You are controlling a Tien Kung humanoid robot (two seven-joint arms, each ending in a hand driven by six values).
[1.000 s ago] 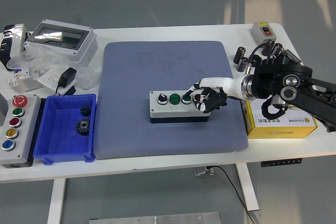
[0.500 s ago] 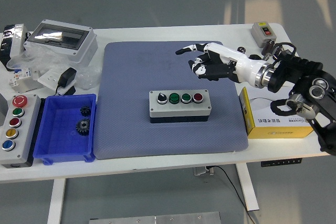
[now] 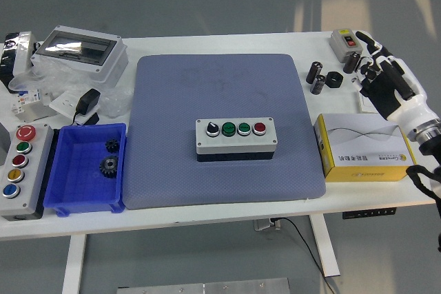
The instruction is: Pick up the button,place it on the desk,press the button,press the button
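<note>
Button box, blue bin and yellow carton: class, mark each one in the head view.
button box (image 3: pixel 236 139): head view, on its grey top face below the buttons.
blue bin (image 3: pixel 72 170): head view, on its bare floor.
yellow carton (image 3: pixel 365 144): head view, on its white lid.

Button box (image 3: pixel 236 140): grey, four controls in a row, on the middle of the blue mat (image 3: pixel 220 87).
Right hand (image 3: pixel 391 87): white, fingers relaxed, holding nothing, over the table's right edge, beyond the yellow carton (image 3: pixel 365 148).
Blue bin (image 3: pixel 86 170): by the mat's left edge, two gears inside.
Five-button station (image 3: pixel 21 166): near-left corner of the table (image 3: pixel 227 211).
</note>
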